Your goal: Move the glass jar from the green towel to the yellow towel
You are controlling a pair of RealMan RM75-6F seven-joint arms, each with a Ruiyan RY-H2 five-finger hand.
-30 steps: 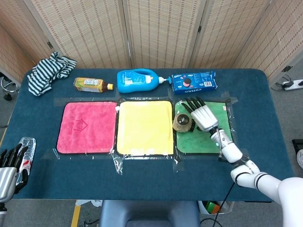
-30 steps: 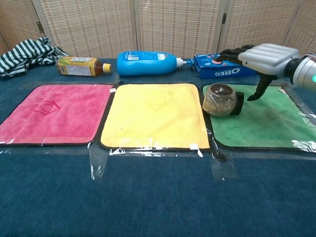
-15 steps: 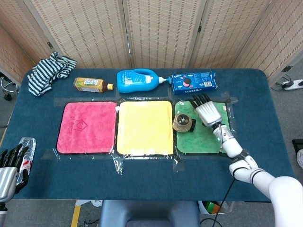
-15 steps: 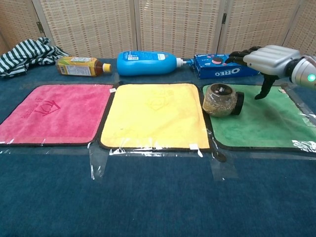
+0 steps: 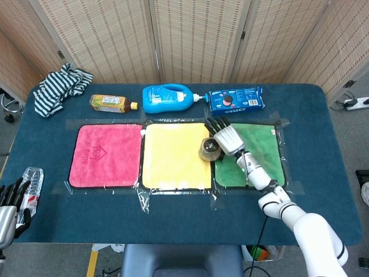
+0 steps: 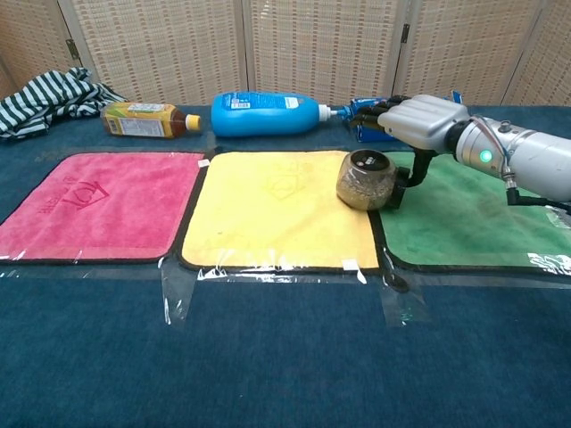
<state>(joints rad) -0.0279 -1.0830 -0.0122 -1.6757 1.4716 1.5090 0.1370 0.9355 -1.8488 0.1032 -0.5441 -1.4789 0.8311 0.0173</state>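
The glass jar [image 5: 209,149] [image 6: 366,180], filled with brownish grains and capped with a black lid, lies on its side across the right edge of the yellow towel [image 5: 173,156] [image 6: 277,205]. My right hand [image 5: 226,137] [image 6: 419,120] hovers right beside it, over the left edge of the green towel [image 5: 259,150] [image 6: 473,214]. Its fingers are spread above the jar and its thumb reaches down against the lid end. My left hand [image 5: 7,203] hangs open off the table's front left corner, holding nothing.
A pink towel [image 5: 104,153] [image 6: 98,201] lies left of the yellow one. Along the back are a tea bottle [image 5: 112,103] [image 6: 147,119], a blue detergent bottle [image 5: 169,98] [image 6: 268,113], an Oreo box [image 5: 236,99] and a striped cloth [image 5: 60,86] [image 6: 49,96]. A clear plastic bottle [image 5: 31,183] lies at front left.
My right hand swung left and the jar slid with it from the green towel's left edge onto the yellow towel's right edge. The left hand sank slightly.
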